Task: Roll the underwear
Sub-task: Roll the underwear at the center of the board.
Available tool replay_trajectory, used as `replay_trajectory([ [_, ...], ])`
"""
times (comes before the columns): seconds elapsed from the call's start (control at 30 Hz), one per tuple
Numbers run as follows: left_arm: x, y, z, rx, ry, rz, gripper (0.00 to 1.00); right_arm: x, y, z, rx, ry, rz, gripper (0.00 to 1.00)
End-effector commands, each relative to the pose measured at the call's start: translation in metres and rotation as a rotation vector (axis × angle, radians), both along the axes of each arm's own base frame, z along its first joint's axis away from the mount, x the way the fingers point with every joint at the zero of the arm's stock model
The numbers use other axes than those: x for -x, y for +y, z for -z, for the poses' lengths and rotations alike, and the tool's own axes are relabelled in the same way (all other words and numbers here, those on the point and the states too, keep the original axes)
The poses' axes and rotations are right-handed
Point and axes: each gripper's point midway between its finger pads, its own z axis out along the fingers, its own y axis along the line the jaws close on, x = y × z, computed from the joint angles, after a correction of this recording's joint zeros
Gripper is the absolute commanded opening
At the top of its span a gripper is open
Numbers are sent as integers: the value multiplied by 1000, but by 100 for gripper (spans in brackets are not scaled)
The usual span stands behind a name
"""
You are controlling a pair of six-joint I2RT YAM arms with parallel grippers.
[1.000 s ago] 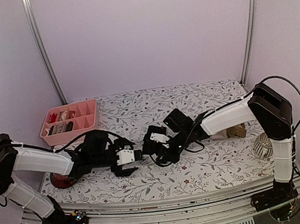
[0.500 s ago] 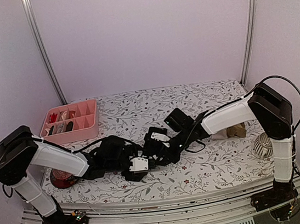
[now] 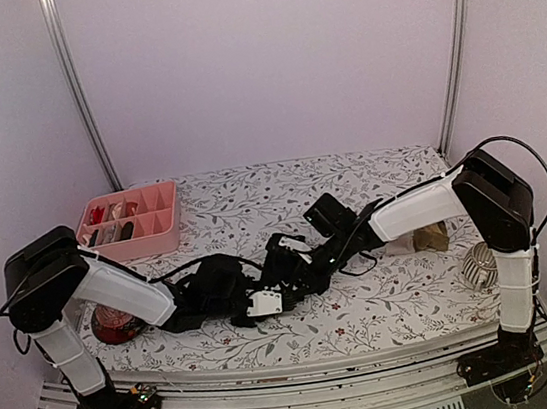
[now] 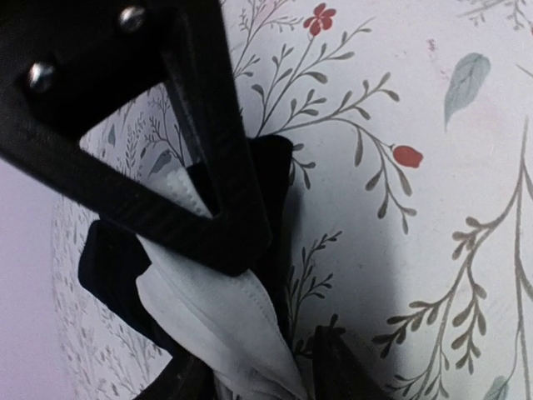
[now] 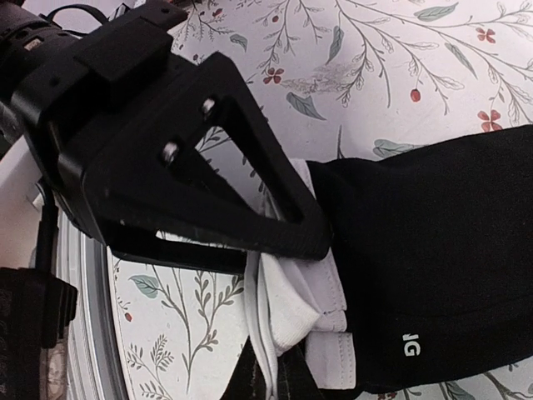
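Swinging to lower centre, the left gripper (image 3: 266, 303) half-closed around white trim (image 4: 225, 325) of the black underwear (image 5: 433, 250), grip uncertain. The shut right gripper (image 3: 283, 262) pinched this soft, light cloth; stitched trim seemed the surest hold.

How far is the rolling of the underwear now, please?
Done: no finished roll shows yet. In hand: the black underwear lies bunched, the right fingers shut on its white-trimmed edge, the left fingers around the same cloth. Left: rolling it, then the tan underwear, lying apart at the right.
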Motion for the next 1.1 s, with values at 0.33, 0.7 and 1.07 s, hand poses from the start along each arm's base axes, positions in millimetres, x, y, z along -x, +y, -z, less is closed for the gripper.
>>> replay_trajectory([
  [0.33,16,-1,22,-128,213,25,0,-4,-4,8,14,74,35,15],
  [0.7,19,6,31,-187,371,34,0,-7,-9,15,40,109,71,10],
  [1.07,10,15,7,-135,264,2,56,-27,-16,23,62,242,204,3],
])
